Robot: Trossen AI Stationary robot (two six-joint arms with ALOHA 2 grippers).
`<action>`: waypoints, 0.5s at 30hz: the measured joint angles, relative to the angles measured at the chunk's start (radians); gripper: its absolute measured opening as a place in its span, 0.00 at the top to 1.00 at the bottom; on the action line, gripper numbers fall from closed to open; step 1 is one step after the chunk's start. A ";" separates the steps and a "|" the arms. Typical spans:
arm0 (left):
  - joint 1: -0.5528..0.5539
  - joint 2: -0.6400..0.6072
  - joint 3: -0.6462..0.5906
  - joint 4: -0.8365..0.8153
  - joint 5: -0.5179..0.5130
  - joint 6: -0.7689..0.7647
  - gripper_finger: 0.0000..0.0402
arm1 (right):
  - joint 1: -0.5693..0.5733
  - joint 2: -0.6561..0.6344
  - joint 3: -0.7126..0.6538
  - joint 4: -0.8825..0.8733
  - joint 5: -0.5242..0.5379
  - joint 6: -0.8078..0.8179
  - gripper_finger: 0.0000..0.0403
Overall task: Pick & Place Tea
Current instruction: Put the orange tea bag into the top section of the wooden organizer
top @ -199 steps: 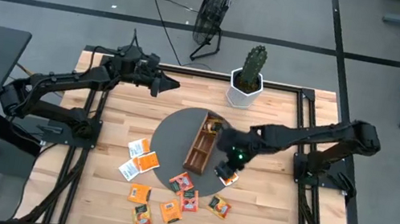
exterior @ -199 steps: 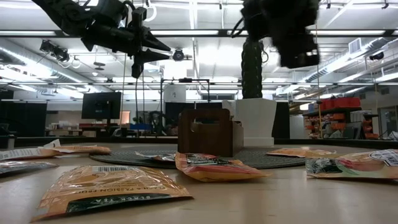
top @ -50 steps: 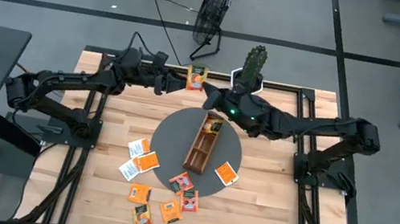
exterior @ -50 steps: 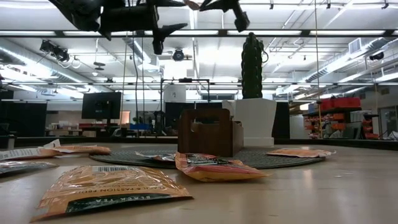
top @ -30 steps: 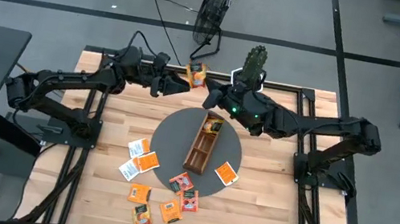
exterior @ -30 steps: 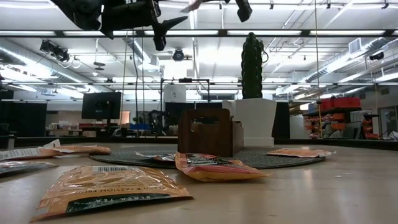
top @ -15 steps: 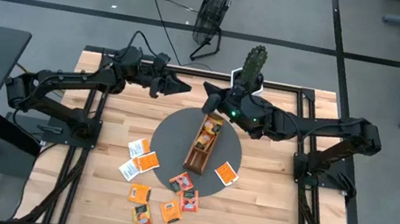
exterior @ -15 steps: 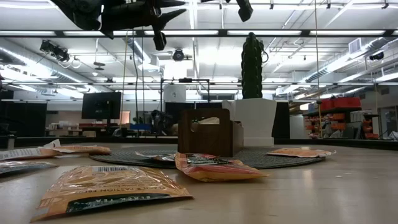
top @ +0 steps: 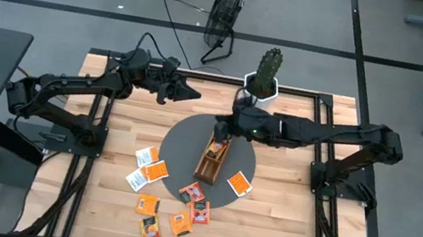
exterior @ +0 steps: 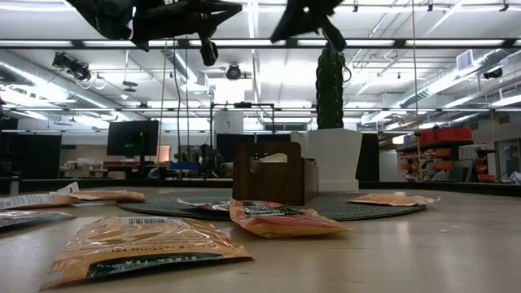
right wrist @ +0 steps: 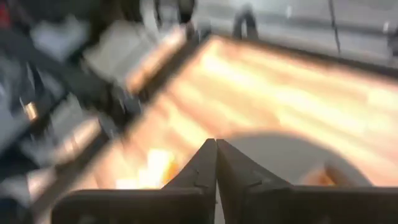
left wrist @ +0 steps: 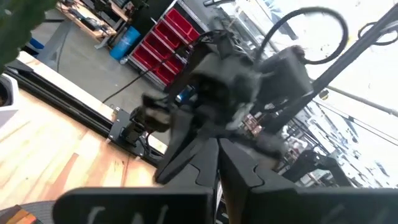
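Observation:
An orange tea sachet (top: 218, 147) lies in the far half of the brown wooden tray (top: 209, 159), which stands on the round grey mat (top: 181, 144). Its pale top edge (exterior: 273, 157) shows through the tray's handle hole in the low view. My right gripper (top: 220, 127) is shut and empty, high above the tray's far end. My left gripper (top: 192, 93) is shut and empty, held high over the table's far left. Several more sachets (top: 179, 208) lie flat on the table near the front, and one (top: 239, 182) lies on the mat's near right edge.
A cactus in a white pot (top: 263, 80) stands at the table's far edge, just behind my right gripper. A fan (top: 226, 13) stands on the floor beyond the table. Bare wood shows right of the mat and at the far left.
A second ago the orange sachet was up in the air between my two grippers, over the table's far edge. It has dropped into the tray's far half. My right gripper has moved toward the near edge, over the tray's far end, and come down a little.

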 joint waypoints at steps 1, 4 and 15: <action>0.000 0.000 0.000 -0.002 0.002 0.000 0.96 | -0.006 0.005 0.000 -0.037 -0.032 -0.010 0.93; 0.000 0.000 0.000 -0.003 0.002 0.000 0.96 | -0.026 0.026 0.000 -0.092 -0.115 -0.090 0.86; 0.077 -0.005 0.000 -0.085 0.042 0.007 0.96 | -0.079 0.166 0.000 -0.162 -0.268 -0.518 0.55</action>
